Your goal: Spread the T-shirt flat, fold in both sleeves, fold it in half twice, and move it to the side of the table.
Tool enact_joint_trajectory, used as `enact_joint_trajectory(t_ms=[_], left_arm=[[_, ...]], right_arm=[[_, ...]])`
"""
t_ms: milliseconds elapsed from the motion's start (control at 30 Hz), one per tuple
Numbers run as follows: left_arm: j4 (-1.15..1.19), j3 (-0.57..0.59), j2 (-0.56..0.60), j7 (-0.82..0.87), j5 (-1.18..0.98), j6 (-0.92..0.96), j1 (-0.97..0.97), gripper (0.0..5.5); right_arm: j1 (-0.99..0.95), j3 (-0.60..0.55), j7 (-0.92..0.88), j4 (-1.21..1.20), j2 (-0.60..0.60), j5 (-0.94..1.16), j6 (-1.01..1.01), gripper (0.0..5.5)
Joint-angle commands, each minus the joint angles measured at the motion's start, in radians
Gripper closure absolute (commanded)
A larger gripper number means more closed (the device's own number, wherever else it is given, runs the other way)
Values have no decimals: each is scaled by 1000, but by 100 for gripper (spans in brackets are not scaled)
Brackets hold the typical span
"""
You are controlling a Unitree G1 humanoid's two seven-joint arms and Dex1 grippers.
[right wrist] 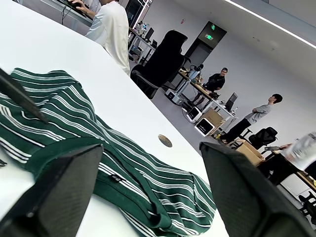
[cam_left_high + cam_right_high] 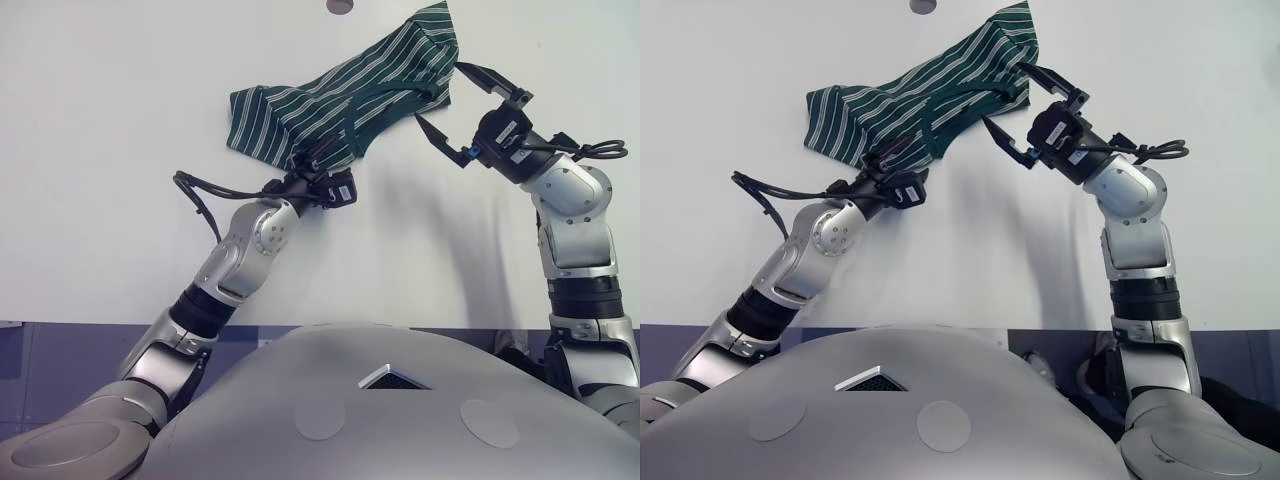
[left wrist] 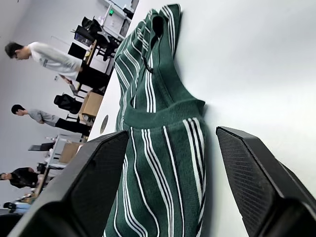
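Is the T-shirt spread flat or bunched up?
Bunched up: the T-shirt lies rumpled in overlapping folds on the table, not laid out flat.

One T-shirt (image 2: 350, 85) is lying on one table (image 2: 120, 150); two grippers, left gripper (image 3: 173, 133) and right gripper (image 2: 438, 92), are sitting by it; one hole (image 2: 340, 6) is showing in the tabletop.

Wide stretches of table (image 2: 110, 180) lie open to us on the left, right and near side. The bunched T-shirt (image 2: 350, 85) blocks the far middle, a round hole (image 2: 340, 5) just beyond it. Our left gripper (image 3: 168, 163) straddles its near hem, fingers apart, while the right gripper (image 2: 440, 92) crowds its right end, spread wide.
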Motion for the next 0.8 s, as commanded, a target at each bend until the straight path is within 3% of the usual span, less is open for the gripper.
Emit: enact_joint_trajectory(t_ms=[33, 500, 800], left_arm=[[27, -6, -11, 29, 28, -24, 3, 300], [54, 43, -25, 72, 10, -73, 4, 541], [-54, 164, 56, 43, -139, -248, 29, 546]], right_arm=[[-44, -9, 1, 26, -5, 3, -3, 182], [-72, -16, 1, 64, -9, 3, -33, 182], [-114, -10, 3, 287, -108, -125, -239, 182]])
